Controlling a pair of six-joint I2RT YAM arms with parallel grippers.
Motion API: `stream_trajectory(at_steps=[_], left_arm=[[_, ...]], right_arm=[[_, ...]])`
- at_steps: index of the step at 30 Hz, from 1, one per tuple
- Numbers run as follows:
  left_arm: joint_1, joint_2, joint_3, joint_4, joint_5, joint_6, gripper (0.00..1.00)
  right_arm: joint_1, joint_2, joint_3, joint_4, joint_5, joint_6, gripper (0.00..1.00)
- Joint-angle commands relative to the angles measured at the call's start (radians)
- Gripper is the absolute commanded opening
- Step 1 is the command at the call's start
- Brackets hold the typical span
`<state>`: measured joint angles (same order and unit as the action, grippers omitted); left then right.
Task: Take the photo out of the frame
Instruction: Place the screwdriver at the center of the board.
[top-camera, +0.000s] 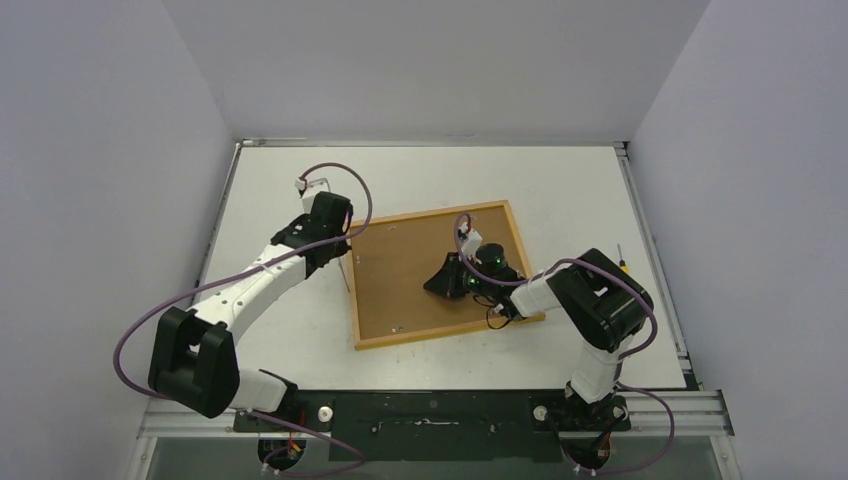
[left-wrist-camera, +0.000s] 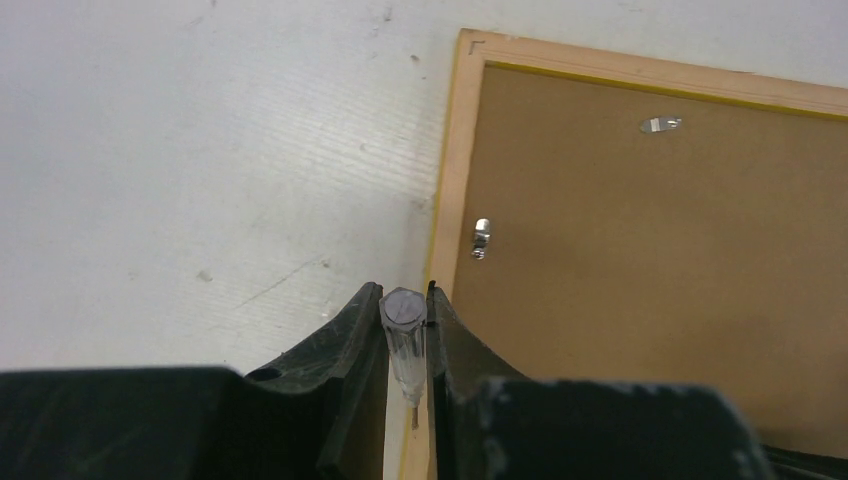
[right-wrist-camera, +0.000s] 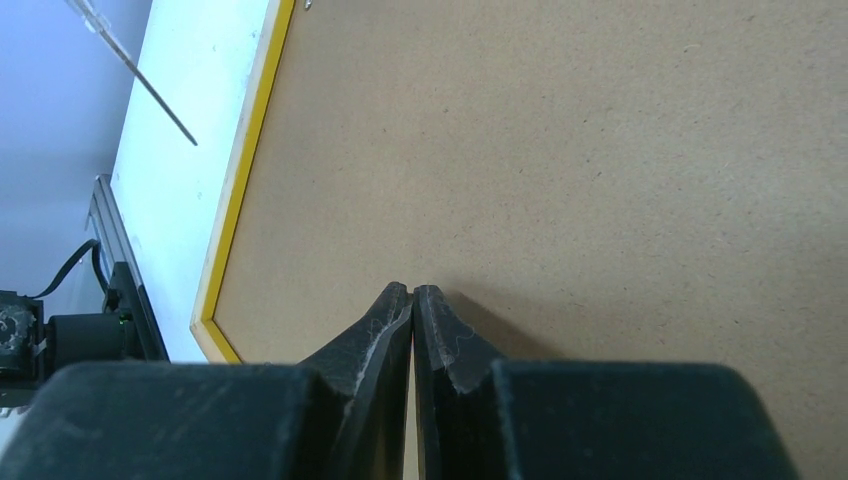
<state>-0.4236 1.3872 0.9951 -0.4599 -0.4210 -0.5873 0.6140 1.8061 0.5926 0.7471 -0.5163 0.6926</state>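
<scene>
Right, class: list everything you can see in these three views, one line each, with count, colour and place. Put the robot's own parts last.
table: one, white, under everything.
frame: one, light wood rim with a yellow edge, lying face down mid-table.
backing: one, brown board, filling the frame, facing up.
tabs: two clear in the left wrist view, silver, on the backing near a corner.
photo: none in view.
clear screwdriver: one, see-through handle, by the frame's left rim.
yellow screwdriver: one, yellow handle, near the table's right edge.
arms: two, white and black, bases at the near edge.
left tool: one, black, shut on the clear screwdriver.
right tool: one, black, shut, empty, tips at the backing.
</scene>
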Motion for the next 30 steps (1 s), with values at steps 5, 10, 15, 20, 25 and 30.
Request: stream_trajectory(at_steps=[5,10,15,20,25,30], left_arm=[[0.005,0.021,0.015,-0.142,-0.173,0.016,0.0],[-0.001,0.193,0.097,-0.229,-0.205,0.028,0.0],[0.002,0.298,0.095,-0.175,-0.168,0.045,0.0],[0.004,0.322,0.096,-0.15,-0.155,0.062,0.1],[0.004,0.312,0.079,-0.12,-0.122,0.067,0.24],[0.004,0.273,0.046,-0.07,-0.096,0.064,0.29]], right_arm=[[0.001,-0.068,-0.011,0.016,0.035,-0.031,0.07],[0.002,-0.075,-0.011,0.011,0.036,-0.034,0.07],[0.003,-0.091,-0.016,0.0,0.046,-0.045,0.07],[0.003,-0.096,-0.017,-0.006,0.052,-0.051,0.07],[0.004,-0.096,-0.015,-0.006,0.053,-0.053,0.07],[0.003,-0.104,-0.017,-0.012,0.06,-0.063,0.07]])
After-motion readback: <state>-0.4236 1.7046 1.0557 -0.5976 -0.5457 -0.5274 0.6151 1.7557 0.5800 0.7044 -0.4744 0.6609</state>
